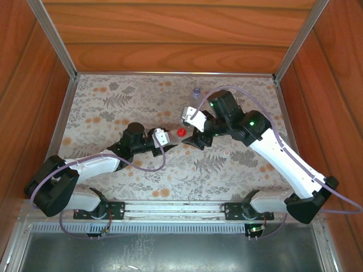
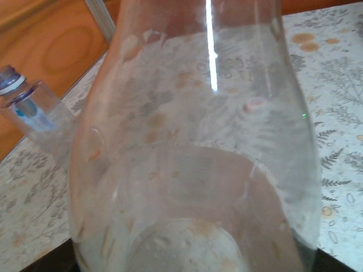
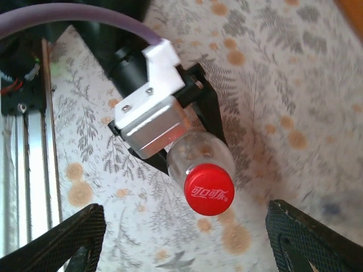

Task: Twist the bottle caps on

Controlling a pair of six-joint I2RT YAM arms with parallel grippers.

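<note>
1. Clamping its jaws on the body of the red-capped bottle (image 3: 198,148), the left gripper (image 1: 172,139) holds it near the middle of the patterned cloth (image 1: 113,113), the neck pointing toward the right arm.
2. The red cap (image 3: 209,190) sits on the mouth of that bottle, its white lettering facing the right wrist camera. How far it is threaded on cannot be told.
3. From above, the same red cap (image 1: 181,132) shows as a small bright dot between the two grippers.
4. The right gripper (image 1: 197,140) hangs just beside the cap with its jaws spread wide and nothing between them. In its own wrist view the two black textured fingers (image 3: 74,238) stand at the lower corners, well apart from the cap.
5. Seen from the left wrist, the clear wall of the red-capped bottle (image 2: 193,170) stands very close to the lens, and the cloth's ferns show blurred through it.
6. The second bottle (image 1: 196,92) stands upright on the cloth near the far edge, well apart from both grippers.
7. In the left wrist view this second bottle (image 2: 34,110) appears at the left, bluish and clear, with a blue cap (image 2: 10,80) on its top.
</note>
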